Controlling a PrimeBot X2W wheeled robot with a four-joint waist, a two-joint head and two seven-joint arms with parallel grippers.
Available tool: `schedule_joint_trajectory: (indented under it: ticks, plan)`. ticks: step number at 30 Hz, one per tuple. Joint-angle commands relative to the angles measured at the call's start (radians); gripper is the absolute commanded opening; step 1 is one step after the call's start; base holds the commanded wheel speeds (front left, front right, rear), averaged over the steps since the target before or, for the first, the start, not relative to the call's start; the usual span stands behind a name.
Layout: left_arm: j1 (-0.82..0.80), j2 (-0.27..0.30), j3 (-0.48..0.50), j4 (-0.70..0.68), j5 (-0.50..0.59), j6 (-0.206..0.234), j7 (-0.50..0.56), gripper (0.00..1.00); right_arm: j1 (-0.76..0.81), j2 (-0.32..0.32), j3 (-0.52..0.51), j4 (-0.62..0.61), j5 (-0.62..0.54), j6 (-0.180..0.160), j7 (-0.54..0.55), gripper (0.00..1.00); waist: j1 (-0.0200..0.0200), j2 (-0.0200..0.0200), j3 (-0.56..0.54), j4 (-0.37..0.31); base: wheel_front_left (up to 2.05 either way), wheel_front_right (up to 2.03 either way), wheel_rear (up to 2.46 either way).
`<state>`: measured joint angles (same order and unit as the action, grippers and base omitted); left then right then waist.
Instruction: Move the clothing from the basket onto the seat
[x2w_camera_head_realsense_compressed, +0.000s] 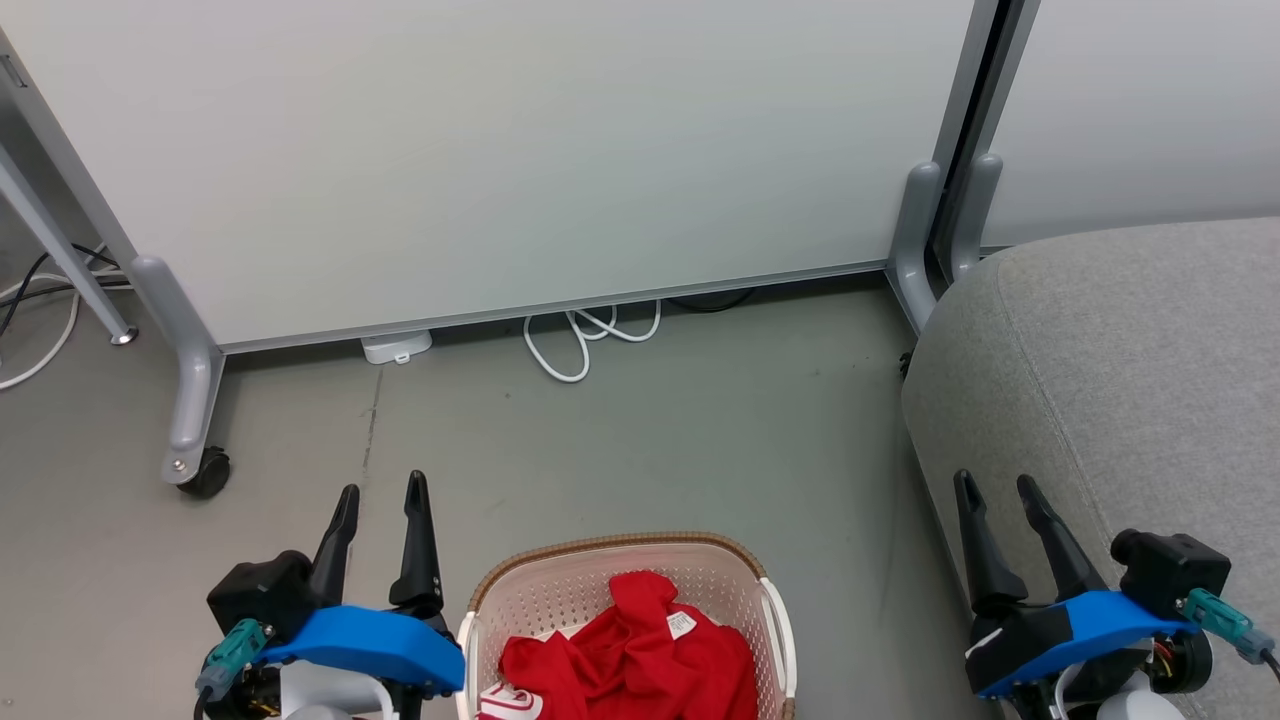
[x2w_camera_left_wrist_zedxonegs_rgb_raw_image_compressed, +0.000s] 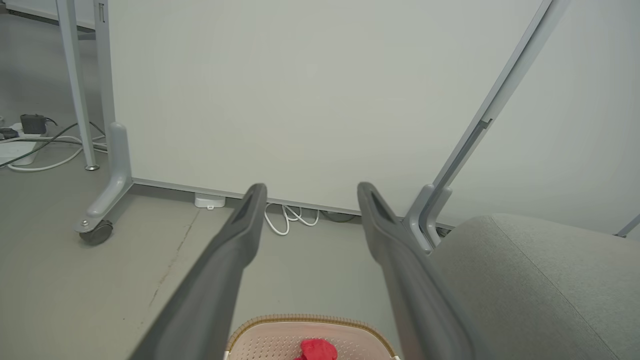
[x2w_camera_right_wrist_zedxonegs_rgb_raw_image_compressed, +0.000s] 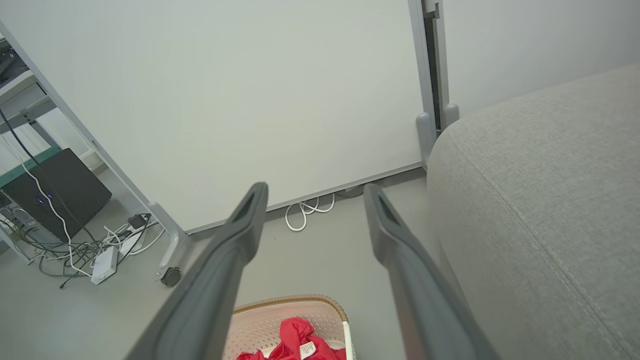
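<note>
Red clothing with a small white tag lies bunched in the cream perforated basket, which stands on the floor at the bottom centre; all the red in view is below the brown rim. The grey woven seat fills the right side. My left gripper is open, raised just left of the basket. My right gripper is open over the seat's front left edge, right of the basket. In the right wrist view the clothing, basket and seat show beyond the spread fingers.
A white partition panel on grey wheeled feet stands behind the grey floor. White cable loops and a small white adapter lie at its base. A black box and tangled cables sit far left.
</note>
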<state>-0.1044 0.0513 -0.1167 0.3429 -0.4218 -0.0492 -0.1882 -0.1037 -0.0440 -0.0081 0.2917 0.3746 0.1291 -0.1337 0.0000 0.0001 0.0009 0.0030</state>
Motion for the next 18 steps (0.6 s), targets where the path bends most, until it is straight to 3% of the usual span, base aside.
schedule_joint_trajectory:
  ticks: [1, 18]
  plan:
    - [-0.017, 0.001, -0.006, -0.001, 0.013, -0.005, -0.011, 1.0, -0.016, -0.008, -0.001, -0.004, -0.025, 0.002, -0.009, 1.0, 0.0, -0.0001, 0.0, 0.001, 0.0, 0.0, 0.0]
    - [-0.025, -0.001, -0.018, 0.024, 0.119, -0.001, -0.046, 1.0, -0.02, -0.009, -0.002, 0.0, -0.159, 0.002, -0.033, 1.0, 0.0, -0.0001, -0.005, 0.004, 0.0, 0.0, 0.0]
